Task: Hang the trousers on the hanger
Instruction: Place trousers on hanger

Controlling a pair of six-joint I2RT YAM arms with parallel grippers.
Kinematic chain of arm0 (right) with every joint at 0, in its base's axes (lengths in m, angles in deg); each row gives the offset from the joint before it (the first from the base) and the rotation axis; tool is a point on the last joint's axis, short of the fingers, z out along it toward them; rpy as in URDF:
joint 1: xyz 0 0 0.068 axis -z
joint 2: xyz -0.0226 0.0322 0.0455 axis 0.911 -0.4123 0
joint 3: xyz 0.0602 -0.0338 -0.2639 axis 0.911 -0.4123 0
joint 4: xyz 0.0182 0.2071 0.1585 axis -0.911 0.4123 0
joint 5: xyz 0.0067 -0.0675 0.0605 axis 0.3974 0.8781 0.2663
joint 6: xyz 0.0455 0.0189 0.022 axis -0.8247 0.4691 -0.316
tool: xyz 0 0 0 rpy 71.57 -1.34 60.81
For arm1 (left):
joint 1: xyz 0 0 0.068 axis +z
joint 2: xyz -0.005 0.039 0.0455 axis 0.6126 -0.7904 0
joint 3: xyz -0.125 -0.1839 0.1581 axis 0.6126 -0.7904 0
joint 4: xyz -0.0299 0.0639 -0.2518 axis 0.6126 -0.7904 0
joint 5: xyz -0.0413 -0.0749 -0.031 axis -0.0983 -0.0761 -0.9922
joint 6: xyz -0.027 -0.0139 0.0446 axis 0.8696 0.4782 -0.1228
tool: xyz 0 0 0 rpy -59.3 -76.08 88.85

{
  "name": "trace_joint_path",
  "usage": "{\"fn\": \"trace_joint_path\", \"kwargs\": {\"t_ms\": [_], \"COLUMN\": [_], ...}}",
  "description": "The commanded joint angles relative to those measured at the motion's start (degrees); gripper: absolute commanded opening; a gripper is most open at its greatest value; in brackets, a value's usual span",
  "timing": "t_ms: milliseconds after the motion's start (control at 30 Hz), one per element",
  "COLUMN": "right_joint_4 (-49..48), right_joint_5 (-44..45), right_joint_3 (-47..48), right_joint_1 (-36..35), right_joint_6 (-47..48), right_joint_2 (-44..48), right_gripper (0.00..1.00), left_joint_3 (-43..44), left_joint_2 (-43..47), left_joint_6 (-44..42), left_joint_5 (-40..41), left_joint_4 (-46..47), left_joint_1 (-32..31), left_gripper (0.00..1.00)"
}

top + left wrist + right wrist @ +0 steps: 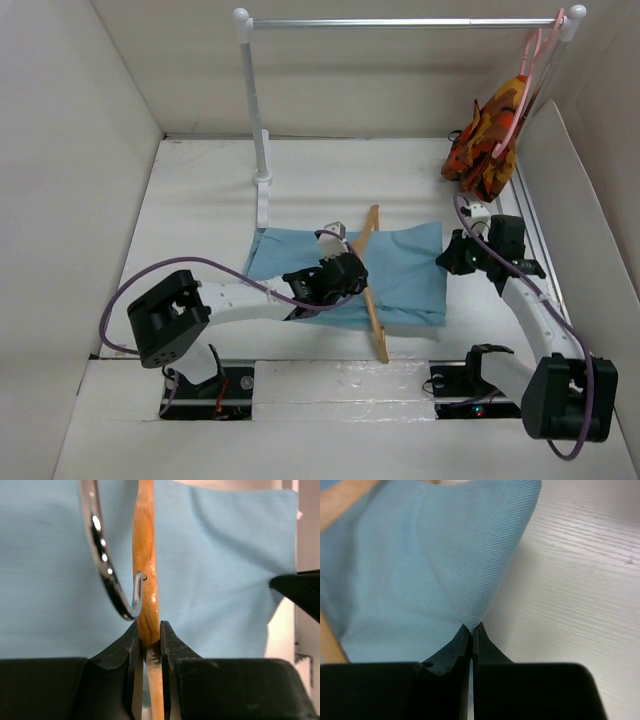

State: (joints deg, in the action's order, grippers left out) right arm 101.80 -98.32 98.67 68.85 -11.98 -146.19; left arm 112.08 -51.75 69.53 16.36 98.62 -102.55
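Soft and limp, the trousers (405, 275) lie mid-desk (200, 200) with their right end lifted — the right gripper (471, 629) has its jaws pinched on their right edge, a sound hold — while the left gripper (149, 632) clamps its jaws on the stiff, light hanger (145, 555) beside its hook (101, 562).

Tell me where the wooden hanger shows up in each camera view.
Top external: hanger runs diagonally, centre, across the trousers.
Left wrist: upright in the middle, pinched in the jaws.
Right wrist: tan sliver at the left edge.
Shared landmark: the blue trousers.
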Motion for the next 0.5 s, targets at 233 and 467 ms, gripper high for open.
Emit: {"fn": "trace_joint_path", "kwargs": {"t_ms": [233,467], "right_joint_4": [-3.41,-8.32], "right_joint_5": [-0.84,-2.85], "right_joint_3": [7.23,5.38], "right_joint_1": [4.62,7.78], "right_joint_6": [5.7,5.0], "right_joint_2": [-8.95,-13.43], "right_gripper": [0.0,0.0], "left_joint_3": [-3.82,-2.67], "left_joint_2": [8.81,7.93], "left_joint_6": [-9.3,-13.15], "left_joint_5": [10.69,11.93], "left_joint_4": [-14.25,-15.41], "left_joint_1": [0.96,1.49], "left_gripper": [0.0,0.0]}}
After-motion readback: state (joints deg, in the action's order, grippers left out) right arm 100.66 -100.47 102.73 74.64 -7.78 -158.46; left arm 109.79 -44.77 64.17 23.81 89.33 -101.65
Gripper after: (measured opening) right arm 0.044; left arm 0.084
